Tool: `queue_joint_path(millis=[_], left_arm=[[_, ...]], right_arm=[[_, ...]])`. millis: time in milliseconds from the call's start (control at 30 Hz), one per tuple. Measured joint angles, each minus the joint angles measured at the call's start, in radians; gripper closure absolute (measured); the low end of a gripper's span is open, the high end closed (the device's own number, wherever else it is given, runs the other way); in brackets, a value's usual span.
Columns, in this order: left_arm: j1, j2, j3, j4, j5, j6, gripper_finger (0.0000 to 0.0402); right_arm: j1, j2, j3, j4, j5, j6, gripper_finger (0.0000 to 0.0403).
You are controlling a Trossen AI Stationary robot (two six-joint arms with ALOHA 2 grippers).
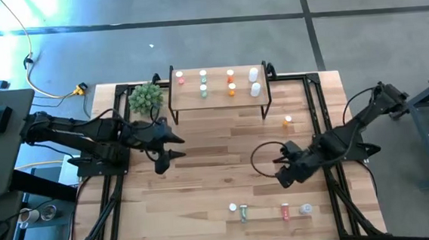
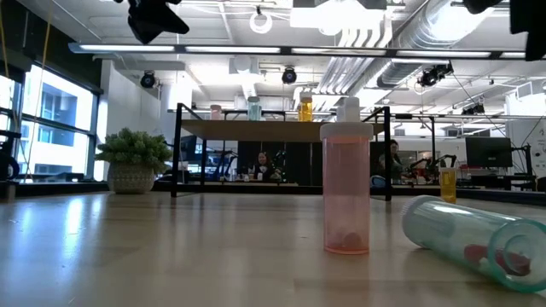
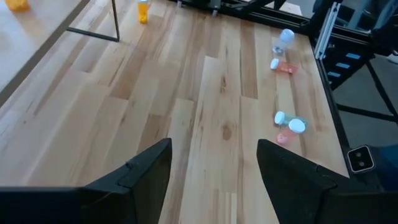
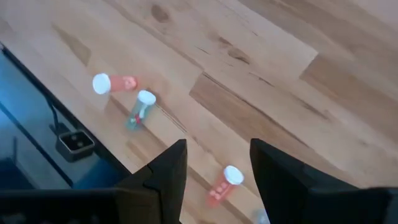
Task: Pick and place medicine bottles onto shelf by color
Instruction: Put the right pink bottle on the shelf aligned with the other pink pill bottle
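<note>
The shelf (image 1: 219,95) stands at the table's far side and carries pink, green, orange and white medicine bottles (image 1: 231,82). An orange bottle (image 1: 287,120) stands on the table to its right. Near the front edge, a pink bottle (image 2: 345,192) stands upright beside a lying green one (image 2: 478,243). A red one (image 4: 222,183) lies and a clear one (image 1: 305,209) stands further right. My right gripper (image 4: 217,144) hangs open above the table, over the red bottle and touching nothing. My left gripper (image 3: 213,146) is open and empty at the left middle (image 1: 177,147).
A small potted plant (image 1: 146,98) sits left of the shelf at the table's far left. Black frame rails (image 1: 328,127) run along the table's sides. Bare wooden tabletop (image 1: 218,165) lies between the two grippers.
</note>
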Motion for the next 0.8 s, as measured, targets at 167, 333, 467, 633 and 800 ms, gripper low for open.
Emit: queue_joint_path(millis=[167, 333, 467, 633, 800], left_arm=[[-0.008, 0.000, 0.000, 0.000, 0.000, 0.001, 0.0174], [-0.008, 0.000, 0.000, 0.000, -0.013, 0.004, 0.0174], [-0.008, 0.000, 0.000, 0.000, -0.047, 0.004, 0.0174], [-0.008, 0.000, 0.000, 0.000, -0.059, 0.004, 0.0174], [-0.008, 0.000, 0.000, 0.000, -0.059, 0.010, 0.0174]], right_arm=[[0.079, 0.000, -0.042, 0.067, 0.050, 0.115, 0.0238], [0.127, 0.001, -0.075, 0.146, 0.036, 0.242, 0.0238], [0.156, 0.014, -0.103, 0.195, 0.035, 0.343, 0.0238], [0.187, 0.080, -0.110, 0.198, 0.002, 0.436, 0.0238], [0.193, 0.152, -0.110, 0.239, -0.066, 0.472, 0.0238]])
